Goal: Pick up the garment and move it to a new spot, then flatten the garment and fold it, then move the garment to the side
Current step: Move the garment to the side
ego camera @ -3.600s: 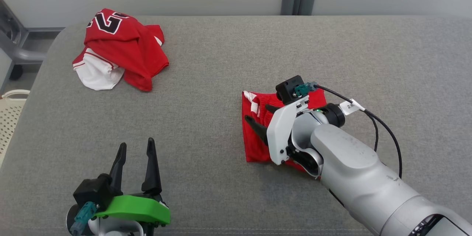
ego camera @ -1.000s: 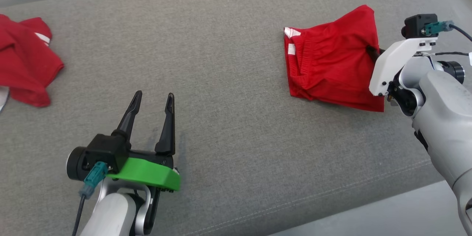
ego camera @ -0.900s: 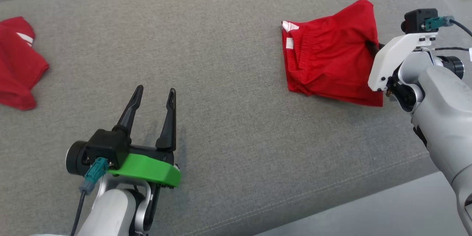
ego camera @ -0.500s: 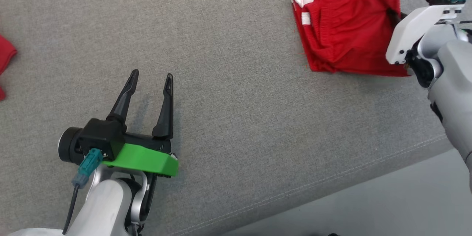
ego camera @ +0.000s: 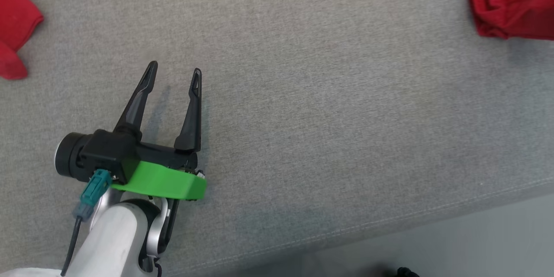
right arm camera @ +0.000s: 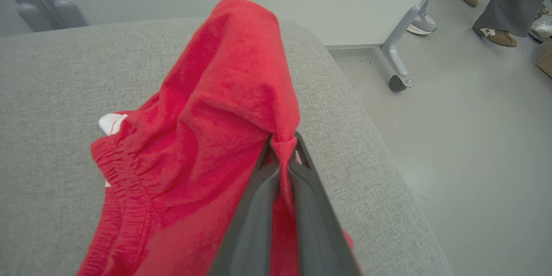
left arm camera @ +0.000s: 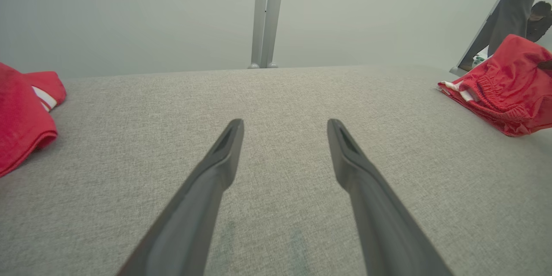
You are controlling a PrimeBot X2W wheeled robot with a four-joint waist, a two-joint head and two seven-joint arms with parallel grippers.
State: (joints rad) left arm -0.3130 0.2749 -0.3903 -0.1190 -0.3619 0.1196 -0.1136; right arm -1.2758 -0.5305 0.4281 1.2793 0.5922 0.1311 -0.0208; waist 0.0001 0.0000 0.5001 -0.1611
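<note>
Grey padded table point(ego camera: 329, 95), right-hand end: red garment point(right arm camera: 207, 129) pinched in my right gripper point(right arm camera: 283, 141).

My left gripper point(ego camera: 175, 68) sits low over bare grey fabric, fingers spread wide and holding nothing. My right gripper is clamped tight on a raised bunch of the red garment, whose elastic waistband end lies on the table near its rounded edge. A second red garment point(ego camera: 15, 17) lies crumpled well apart, at the left. Beyond the table, a castered frame leg point(right arm camera: 399, 69) and a person's shoes point(right arm camera: 493, 36) are on the floor.

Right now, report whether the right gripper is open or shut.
Shut: the right gripper pinches a fold of the red shorts between its fingers, and the cloth stands up in a peak.
</note>
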